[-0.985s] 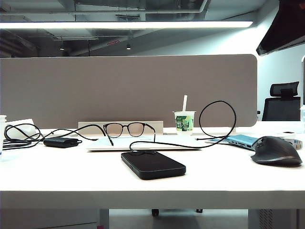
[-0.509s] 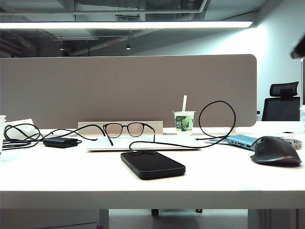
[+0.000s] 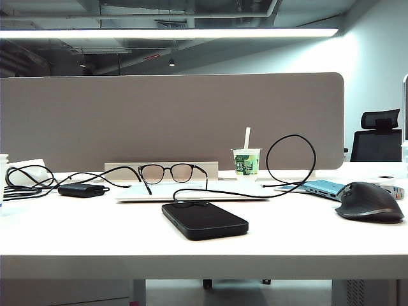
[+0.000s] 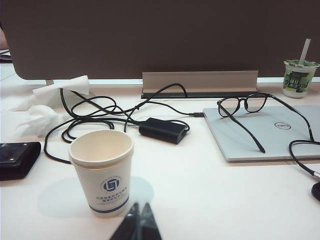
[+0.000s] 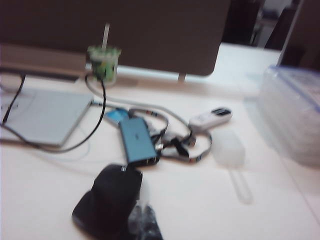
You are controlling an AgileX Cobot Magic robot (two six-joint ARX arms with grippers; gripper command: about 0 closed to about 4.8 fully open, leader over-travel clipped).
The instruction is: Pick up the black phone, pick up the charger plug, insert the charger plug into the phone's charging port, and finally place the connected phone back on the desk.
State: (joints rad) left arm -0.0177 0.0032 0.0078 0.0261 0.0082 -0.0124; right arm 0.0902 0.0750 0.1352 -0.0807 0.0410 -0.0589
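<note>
Both pincers clenched, empty, low over worktop (image 3: 76, 236) edges: left pincer (image 4: 137, 222) by cup (image 4: 101, 175), right pincer (image 5: 145, 220) over mouse (image 5: 107, 200). Phone (image 3: 204, 220) flat between, lying diagonal, plug at laptop's left edge.

Right pincer (image 5: 145, 222) shut, over mouse (image 5: 107, 200); blue hub (image 5: 136, 141) beyond.
</note>
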